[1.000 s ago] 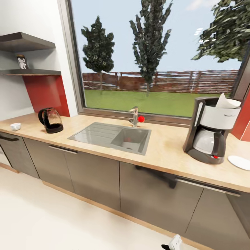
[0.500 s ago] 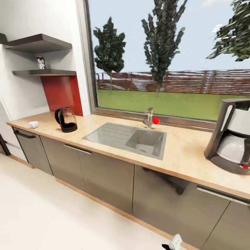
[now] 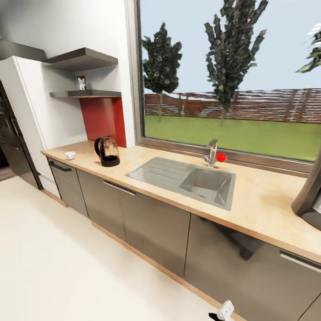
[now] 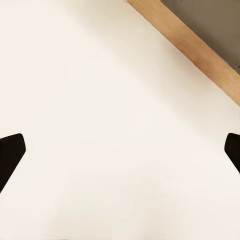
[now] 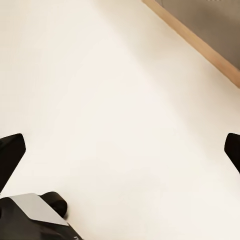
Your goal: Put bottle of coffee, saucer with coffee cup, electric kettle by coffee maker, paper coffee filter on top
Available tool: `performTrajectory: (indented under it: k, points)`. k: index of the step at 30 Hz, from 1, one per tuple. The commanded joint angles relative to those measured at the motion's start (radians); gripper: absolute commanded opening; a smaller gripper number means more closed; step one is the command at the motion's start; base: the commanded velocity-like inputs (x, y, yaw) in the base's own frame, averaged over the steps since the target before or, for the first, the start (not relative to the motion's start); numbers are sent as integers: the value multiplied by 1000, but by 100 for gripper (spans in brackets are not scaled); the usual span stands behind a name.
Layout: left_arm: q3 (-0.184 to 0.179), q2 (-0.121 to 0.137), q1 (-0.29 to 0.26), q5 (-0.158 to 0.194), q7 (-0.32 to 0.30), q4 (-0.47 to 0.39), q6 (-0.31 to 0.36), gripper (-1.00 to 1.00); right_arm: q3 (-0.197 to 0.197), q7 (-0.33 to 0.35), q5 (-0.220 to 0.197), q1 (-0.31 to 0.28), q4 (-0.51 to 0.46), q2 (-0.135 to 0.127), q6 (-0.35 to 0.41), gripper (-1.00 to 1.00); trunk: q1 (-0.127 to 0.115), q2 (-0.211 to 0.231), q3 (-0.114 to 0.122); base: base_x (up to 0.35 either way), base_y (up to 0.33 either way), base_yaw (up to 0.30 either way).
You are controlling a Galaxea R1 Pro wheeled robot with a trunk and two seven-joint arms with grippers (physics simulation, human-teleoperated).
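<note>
**Long beige surface under the window, shelf at its far end**

Pale wood-look surface (image 3: 263, 203) over glossy dark grey cabinets. Steel sink (image 3: 187, 179) sunk into it, tap behind. Left of the sink, upright: electric kettle (image 3: 107, 151). Further left, near the end, well apart from the kettle: small white coffee cup (image 3: 70, 155). At the right edge: dark base of the coffee maker (image 3: 310, 200). Above, on the lower shelf (image 3: 84, 94): small bottle of coffee (image 3: 81, 82).

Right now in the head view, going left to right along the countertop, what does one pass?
coffee cup → electric kettle → sink → tap → the coffee maker, cut by the picture's right edge.
</note>
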Motion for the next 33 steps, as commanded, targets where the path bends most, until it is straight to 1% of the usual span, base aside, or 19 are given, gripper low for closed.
performTrajectory:
  k: [1, 10, 23, 33]
  points:
    - [2, 0, 0, 1, -5, -1, -1, 100, 4, 0, -5, -1, 1, -1, -4, 100, 0, -1, -1, 60, 59, 220]
    - [2, 0, 0, 1, -4, -1, -1, 100, 5, 0, -5, -1, 1, -1, -4, 100, 0, -1, -1, 185, 184, 127]
    - [2, 0, 0, 1, -4, -1, -1, 100, 5, -2, -5, 0, 1, -1, -4, 100, 0, -1, -1, 248, 221, 259]
    - [2, 0, 0, 1, -4, -1, 0, 100, 4, -2, -5, -1, 1, -1, -4, 100, 0, -1, -1, 284, 181, 269]
